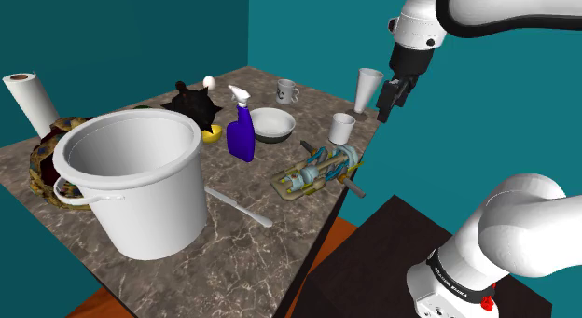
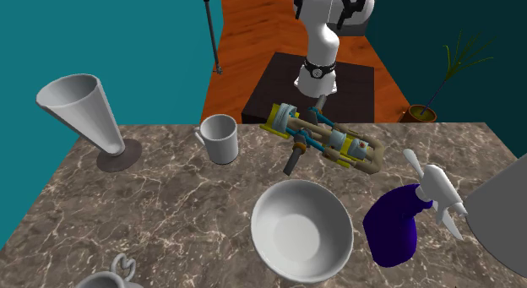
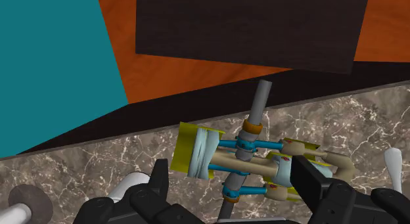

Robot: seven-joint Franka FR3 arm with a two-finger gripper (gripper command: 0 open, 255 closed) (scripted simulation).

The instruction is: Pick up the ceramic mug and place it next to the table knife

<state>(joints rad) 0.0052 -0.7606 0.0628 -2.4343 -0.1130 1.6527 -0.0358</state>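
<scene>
Currently, the claw (image 1: 385, 106) is held open and empty above the worktop (image 1: 233, 260) edge. The white mug (image 1: 342, 128) is seen standing upright near that edge, well apart from the table knife (image 1: 238, 206).

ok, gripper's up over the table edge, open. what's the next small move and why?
Probably slide the gripper sideways over the nearer white mug before descending. It hangs open above the table edge, and in the wrist view its fingers frame the yellow-and-blue toy, with the mug off beside one finger.
</scene>
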